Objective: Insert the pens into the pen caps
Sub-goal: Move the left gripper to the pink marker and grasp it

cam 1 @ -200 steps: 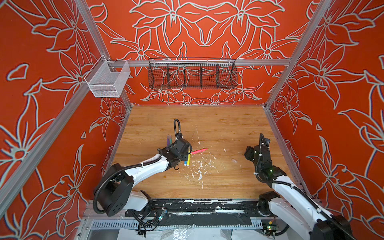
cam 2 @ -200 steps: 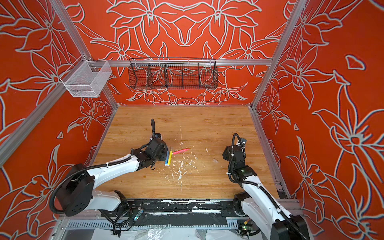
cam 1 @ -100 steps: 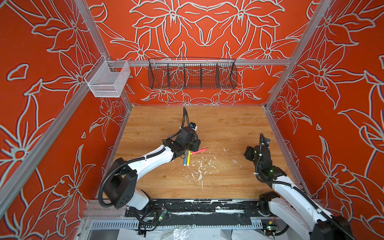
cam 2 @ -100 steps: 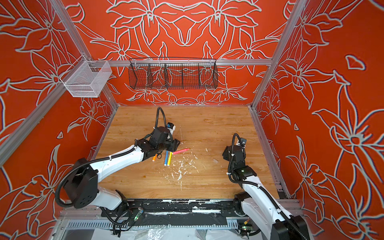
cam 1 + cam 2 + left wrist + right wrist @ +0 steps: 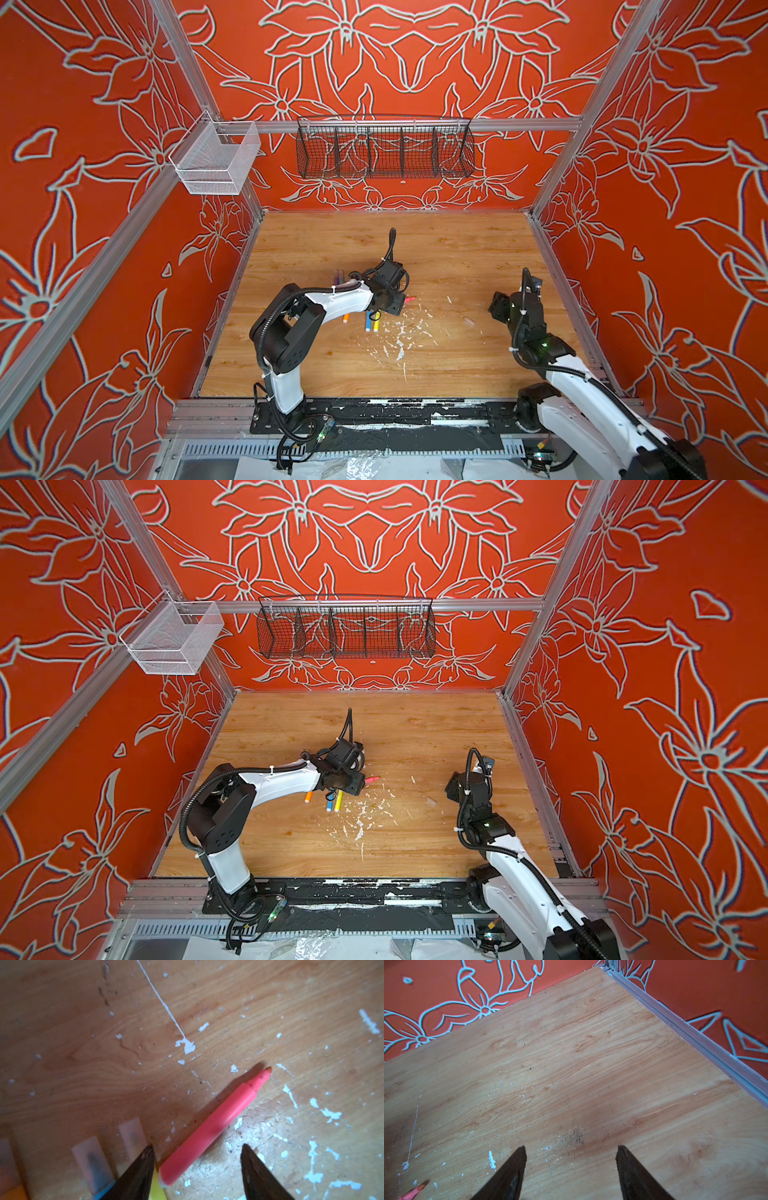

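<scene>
The pink-red pen (image 5: 216,1126) lies uncapped on the wood, its tip (image 5: 409,299) sticking out from under my left gripper (image 5: 395,306). In the left wrist view my left gripper (image 5: 197,1148) is open, its jaws on either side of the pen's white plug end. Beside it lie the yellow pen (image 5: 376,326), the blue pen (image 5: 368,324) and the orange pen (image 5: 345,319), each wearing a clear cap (image 5: 133,1138). Two more pens (image 5: 338,276) show behind the left arm. A loose clear cap (image 5: 468,321) lies near my right gripper (image 5: 496,308). That right gripper (image 5: 571,1151) is open over bare wood.
White paint flecks (image 5: 400,353) scatter over the middle of the wooden floor (image 5: 436,257). Red patterned walls close in three sides, with a metal rail (image 5: 695,1043) along the right edge. A black wire basket (image 5: 384,147) and a white mesh basket (image 5: 216,160) hang high on the walls.
My left arm has swung right and away from the front edge, from beside the capped pens to over the pink-red pen, and its jaws have opened wider. The right arm has stayed put.
</scene>
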Tool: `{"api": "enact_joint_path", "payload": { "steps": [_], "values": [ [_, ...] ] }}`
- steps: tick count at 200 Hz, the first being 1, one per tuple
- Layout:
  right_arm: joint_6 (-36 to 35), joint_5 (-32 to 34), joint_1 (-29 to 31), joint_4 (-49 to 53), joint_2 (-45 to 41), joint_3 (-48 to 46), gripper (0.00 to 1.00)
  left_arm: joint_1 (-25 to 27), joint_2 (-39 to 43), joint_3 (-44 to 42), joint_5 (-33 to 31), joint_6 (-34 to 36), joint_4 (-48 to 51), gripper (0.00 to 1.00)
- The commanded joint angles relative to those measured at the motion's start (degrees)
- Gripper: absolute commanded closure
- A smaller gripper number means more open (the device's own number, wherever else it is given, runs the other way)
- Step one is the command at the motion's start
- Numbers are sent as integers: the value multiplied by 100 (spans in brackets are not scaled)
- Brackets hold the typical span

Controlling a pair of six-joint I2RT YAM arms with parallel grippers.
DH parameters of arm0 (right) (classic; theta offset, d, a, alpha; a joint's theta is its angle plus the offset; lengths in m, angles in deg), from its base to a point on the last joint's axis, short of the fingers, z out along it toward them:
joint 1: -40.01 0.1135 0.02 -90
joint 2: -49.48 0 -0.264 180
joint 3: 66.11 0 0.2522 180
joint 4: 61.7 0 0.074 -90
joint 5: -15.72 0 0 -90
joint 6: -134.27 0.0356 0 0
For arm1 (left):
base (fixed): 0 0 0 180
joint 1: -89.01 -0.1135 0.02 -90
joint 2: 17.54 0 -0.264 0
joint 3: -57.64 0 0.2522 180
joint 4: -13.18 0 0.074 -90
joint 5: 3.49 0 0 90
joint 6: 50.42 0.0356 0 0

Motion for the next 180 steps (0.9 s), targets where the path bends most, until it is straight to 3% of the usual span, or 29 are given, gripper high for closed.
{"api": "enact_joint_path", "payload": {
  "steps": [1, 28, 56, 87, 105, 124, 135, 180],
  "values": [
    [52, -157, -44, -27, -56, -85, 30, 80, -260, 224, 21, 120, 333, 36],
    [52, -158, -41, -20, -90, -102, 30, 150, -600, 669, 86, 190, 886, 38],
    [59, -149, -38, -17, -98, -103, 30, 350, -776, 907, -82, 210, 1176, 51],
    [52, -171, -44, -17, -122, -112, 30, 485, -724, 869, -251, 101, 1234, 75],
    [52, -168, -36, -18, -135, -120, 30, 521, -645, 816, -274, 85, 1265, 75],
    [52, -175, -37, -16, -135, -120, 30, 557, -554, 773, -360, 53, 1314, 62],
    [52, -175, -37, -9, -140, -120, 30, 557, -523, 754, -414, 3, 1339, 59],
    [48, -177, -36, -1, -168, -129, 29, 557, -491, 641, -394, -116, 1337, 65]
  ]
}}
